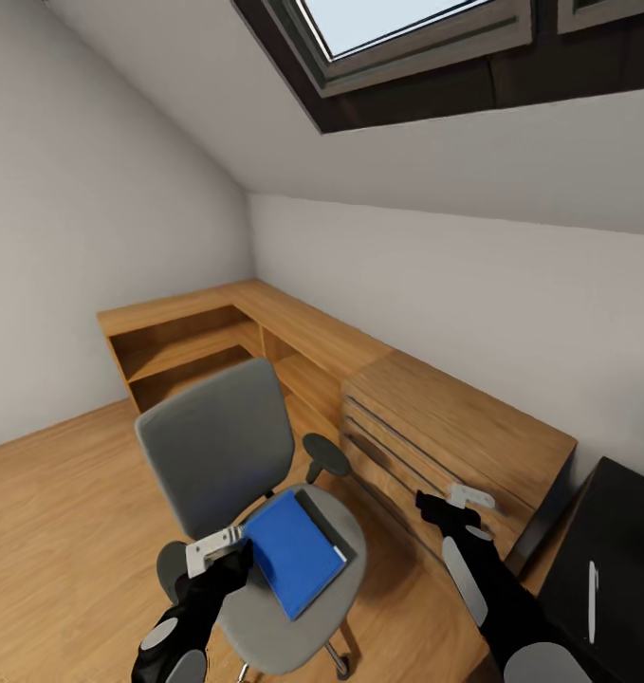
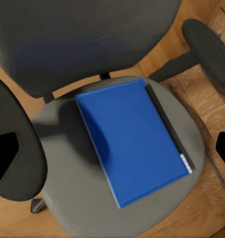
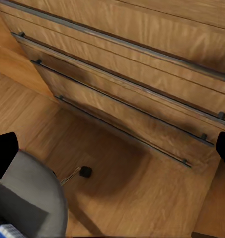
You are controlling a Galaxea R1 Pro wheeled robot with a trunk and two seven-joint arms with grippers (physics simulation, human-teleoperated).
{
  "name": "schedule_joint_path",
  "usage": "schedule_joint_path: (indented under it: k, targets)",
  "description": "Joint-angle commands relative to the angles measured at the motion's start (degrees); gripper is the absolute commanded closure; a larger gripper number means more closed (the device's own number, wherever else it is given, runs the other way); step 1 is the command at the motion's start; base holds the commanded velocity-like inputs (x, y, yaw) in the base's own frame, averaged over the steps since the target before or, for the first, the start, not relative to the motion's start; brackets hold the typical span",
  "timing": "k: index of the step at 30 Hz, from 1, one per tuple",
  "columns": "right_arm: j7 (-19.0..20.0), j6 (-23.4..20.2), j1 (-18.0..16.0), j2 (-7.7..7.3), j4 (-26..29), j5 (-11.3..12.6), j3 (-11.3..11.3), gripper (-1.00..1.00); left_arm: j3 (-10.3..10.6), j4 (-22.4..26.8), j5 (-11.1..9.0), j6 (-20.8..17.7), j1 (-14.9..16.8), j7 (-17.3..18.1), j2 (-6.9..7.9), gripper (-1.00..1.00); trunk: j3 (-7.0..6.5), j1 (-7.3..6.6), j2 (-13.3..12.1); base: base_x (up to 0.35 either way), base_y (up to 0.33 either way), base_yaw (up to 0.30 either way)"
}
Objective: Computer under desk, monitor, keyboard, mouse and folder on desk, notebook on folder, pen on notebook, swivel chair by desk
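left claw over the folder on the chair seat — pick not yet made.

my left claw (image 1: 229,548) hangs above the near-left edge of the swivel chair (image 1: 222,441) seat with its fingers spread and nothing between them. the blue folder (image 1: 294,550) lies flat on the seat, tilted, just beside the claw. risk: a flat folder gives little edge to pinch, so a shallow grasp may let it slip or push it off the seat — and pressure on the seat may roll or turn the chair. my right claw (image 1: 462,503) hovers near the wooden drawer unit (image 1: 454,427); i cannot tell whether it is spread or closed. a pen (image 1: 592,601) lies on the dark surface (image 1: 625,531) at far right.
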State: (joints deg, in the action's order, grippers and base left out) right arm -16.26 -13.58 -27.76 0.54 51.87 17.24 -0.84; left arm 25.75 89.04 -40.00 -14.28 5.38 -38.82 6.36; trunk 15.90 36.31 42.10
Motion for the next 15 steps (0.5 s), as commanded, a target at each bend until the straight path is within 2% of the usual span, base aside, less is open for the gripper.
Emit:
schedule_joint_path:
  k: [1,8,12,15]
  targets:
    - [-0.3,-0.3,0.0,-0.02,0.1,0.4,-0.1,-1.0,0.1,0.1,-0.2,-0.2,0.1,-0.4,0.05,-1.0,0.08,0.01,0.1,0.0,0.0,0.261]
    - [1.7,-0.3,0.0,-0.02,-0.1,0.4,-0.1,-1.0,-2.9,0.3,-0.3,-0.1,0.1,-0.5,-0.01,-1.0,0.22,0.01,0.1,0.0,0.0,0.27]
    - [2.9,-0.4,0.2,-0.02,-0.1,0.4,-0.1,-1.0,-4.7,0.4,-0.3,-0.1,0.1,-0.6,-0.14,-1.0,1.07,0.89,1.7,0.0,0.0,0.269]
    - [3.5,-0.4,0.4,-0.02,-0.1,0.4,-0.5,-1.0,-5.3,0.4,-0.3,-0.1,0.1,-0.6,-0.19,-1.0,1.71,1.55,2.9,0.0,0.0,0.267]
